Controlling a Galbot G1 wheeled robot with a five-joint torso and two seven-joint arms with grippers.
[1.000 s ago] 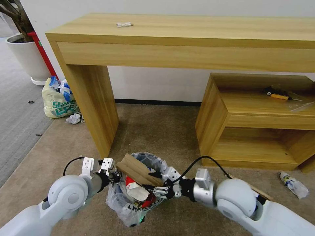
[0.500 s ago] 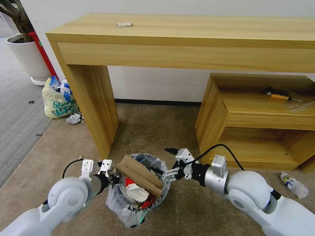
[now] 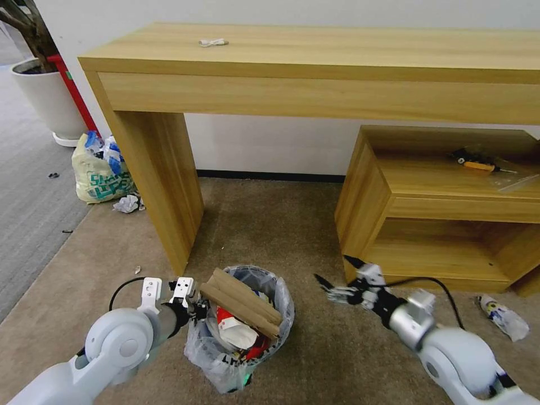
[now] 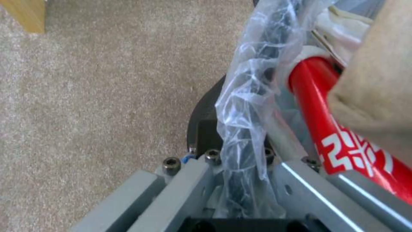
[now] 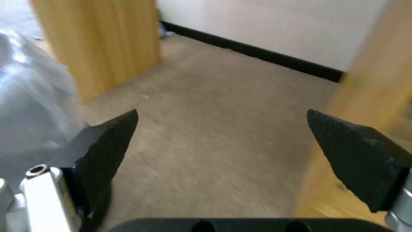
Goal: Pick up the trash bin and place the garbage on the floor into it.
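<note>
Bin (image 3: 242, 332) sits on the floor (image 3: 264, 225) before us, crammed with cardboard (image 3: 239, 301) and red litter, our left claw (image 3: 194, 308) pinching its bagged rim. Our right claw (image 3: 337, 278) hangs spread and empty beside it. We judge most is done; a bottle (image 3: 502, 318) remains by the shelf.

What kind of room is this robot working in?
Probably an office or a staged living space: a long light wooden console table against a white wall, beige short-pile carpet, and a large white plant pot in the corner.
</note>
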